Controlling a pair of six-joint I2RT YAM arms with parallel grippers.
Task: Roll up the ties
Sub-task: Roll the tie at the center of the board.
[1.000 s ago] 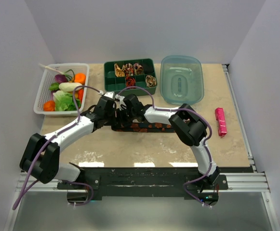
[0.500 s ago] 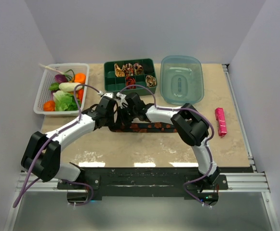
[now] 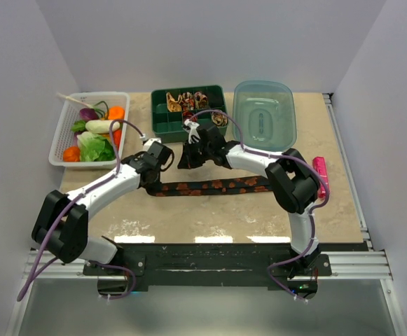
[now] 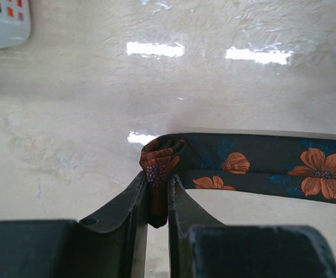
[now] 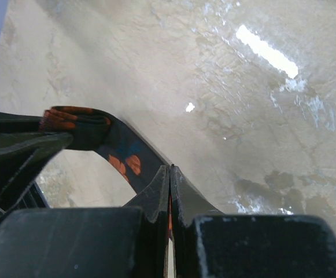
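Jaws first. On your left gripper [image 4: 156,180] they are clamped on the folded end of the long tie [image 4: 254,165], with a small bunched knob of cloth caught between the two tips. On your right gripper [image 5: 169,174] they are pressed together along a thin seam. A sliver of orange shows in that seam, and the wrist view does not settle whether cloth is pinched there or only lies behind it.

Materials noted:
- **Tie:** a narrow, flat band of smooth dark fabric printed with orange flowers and faint blue leaves.
- **Fingers [image 4: 127,205]:** matte black and hard, tapering to blunt tips.
- **Table [image 4: 98,98]:** pale and mottled like stone, glossy enough to mirror the lights.

Position: from your left jaws the tie runs to the right and lies flat on the table. In the overhead view it passes in front of both grippers, and its far end is near the right arm's elbow. In the right wrist view the band curves from the left fingers down to the right ones.

Behind the grippers a green divided tray [image 3: 164,124] holds small coiled ties [image 3: 189,100] in its rear compartments. A clear bluish tub [image 3: 265,119] sits just right of the tray. A white mesh basket [image 3: 60,133] of vegetables stands to its left. A pink bar [image 3: 320,176] lies near the right edge.
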